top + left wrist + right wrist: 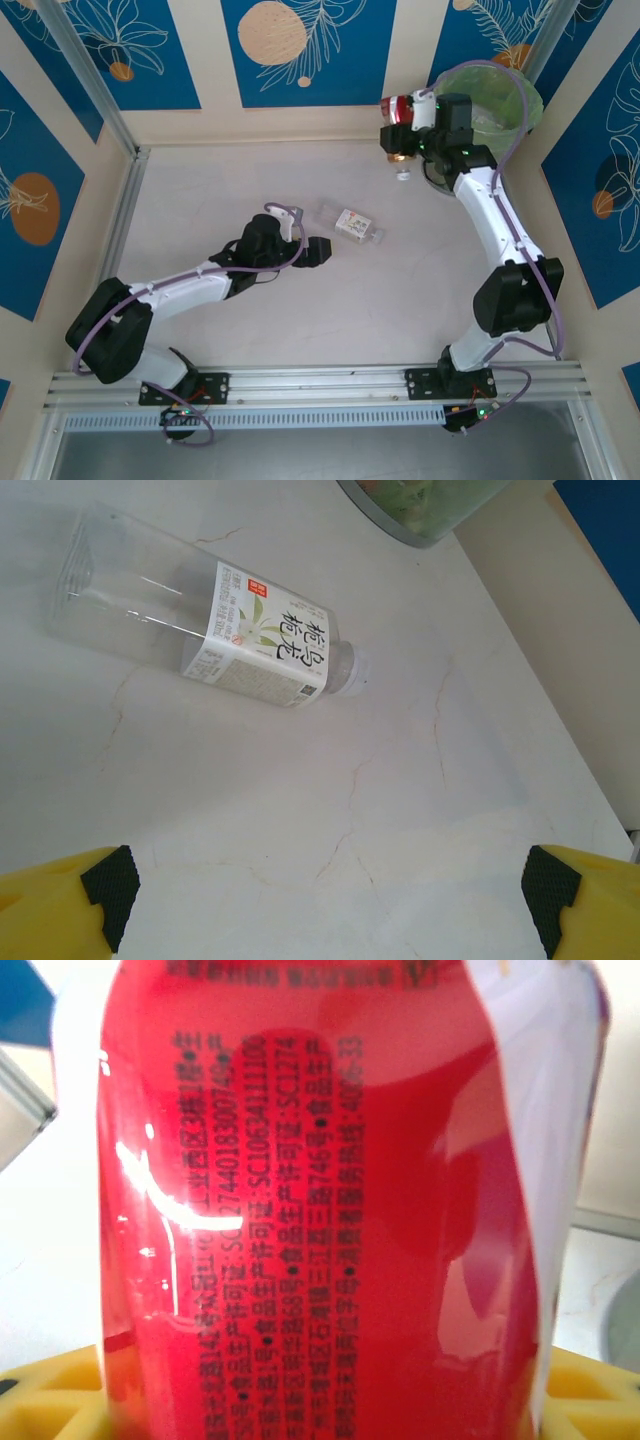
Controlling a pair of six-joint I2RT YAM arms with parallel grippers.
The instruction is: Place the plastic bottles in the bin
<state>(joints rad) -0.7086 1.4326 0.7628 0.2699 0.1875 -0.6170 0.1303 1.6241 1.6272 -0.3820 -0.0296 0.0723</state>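
Left wrist view: left gripper (pixel 330 895) jaws wide apart, holding nothing; clear bottle (pixel 215 620), white leafy label, pale cap, lies sideways on the table (pixel 420 810); overhead view: right gripper (pixel 397 135) clamps a red-labelled bottle (pixel 300 1210) beside the bin (pixel 522 88)

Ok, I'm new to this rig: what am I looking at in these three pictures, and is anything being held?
Two robot arms are bolted at the near edge of a table. The overhead picture looks down from behind them; the other two come from a camera on each wrist. The yellow shapes at their bottom corners are fingers. The left gripper is open and empty, facing a clear white-labelled bottle lying on its side on the table. The right gripper is shut on a red-labelled bottle, held just beside the bin in the far right corner.
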